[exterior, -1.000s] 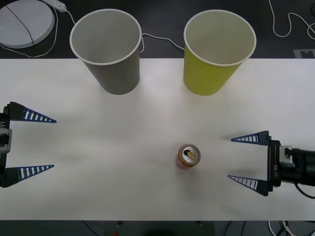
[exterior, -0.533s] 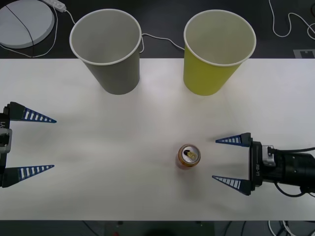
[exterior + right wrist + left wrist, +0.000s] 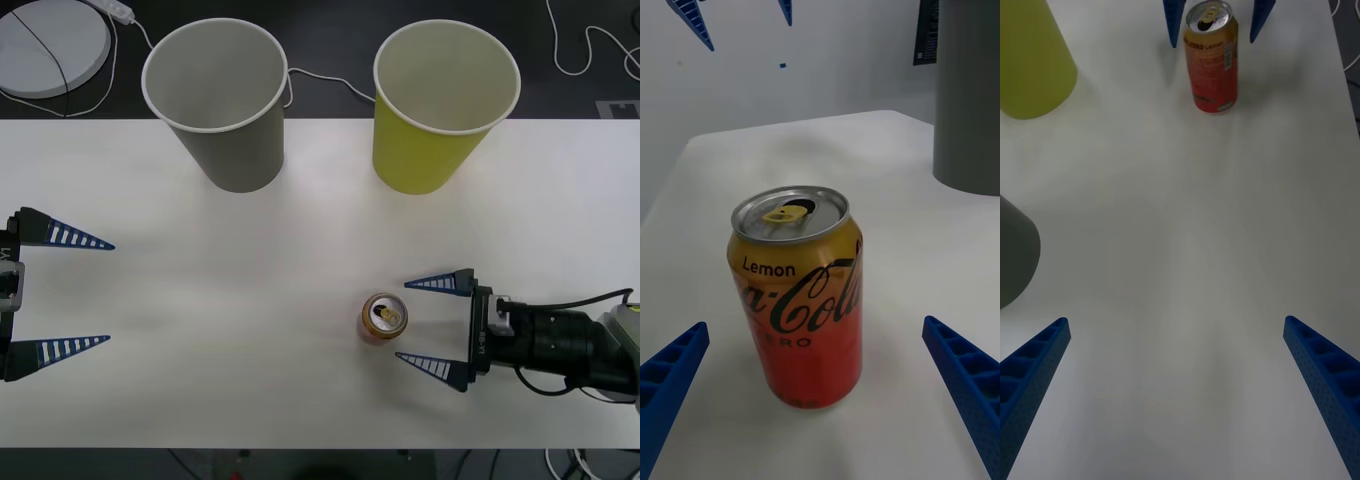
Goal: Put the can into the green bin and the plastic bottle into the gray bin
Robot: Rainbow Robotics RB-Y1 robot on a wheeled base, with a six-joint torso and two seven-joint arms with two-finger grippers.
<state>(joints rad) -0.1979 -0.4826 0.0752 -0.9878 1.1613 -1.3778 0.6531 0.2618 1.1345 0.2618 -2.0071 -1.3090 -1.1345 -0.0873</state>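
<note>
The gray bin [image 3: 216,100] and the green bin [image 3: 444,104] stand upright side by side along the far edge of the white counter [image 3: 250,330], the gray one toward the robot's left, the green one toward its right. Both open upward, and their pale insides hold nothing that can be seen.

The can [image 3: 383,318] stands upright on the counter nearer the robot, well apart from both bins and roughly in front of the green one. Its long axis is vertical, its top with the pull tab facing up. In the right wrist view the can [image 3: 797,296] shows "Lemon" and the Coca-Cola script on a body that is gold above and red below.

The right tool [image 3: 423,325] lies low over the counter just beside the can, pointing at it, its blue ribbed fingers [image 3: 440,283] spread wide, holding nothing and not touching the can. The left tool [image 3: 78,293] sits at the counter's left side, also wide open and empty.

Behind the counter lie a round white disc [image 3: 48,45] and white cables [image 3: 585,55] on the dark floor. Nothing stands between the can and the bins.
</note>
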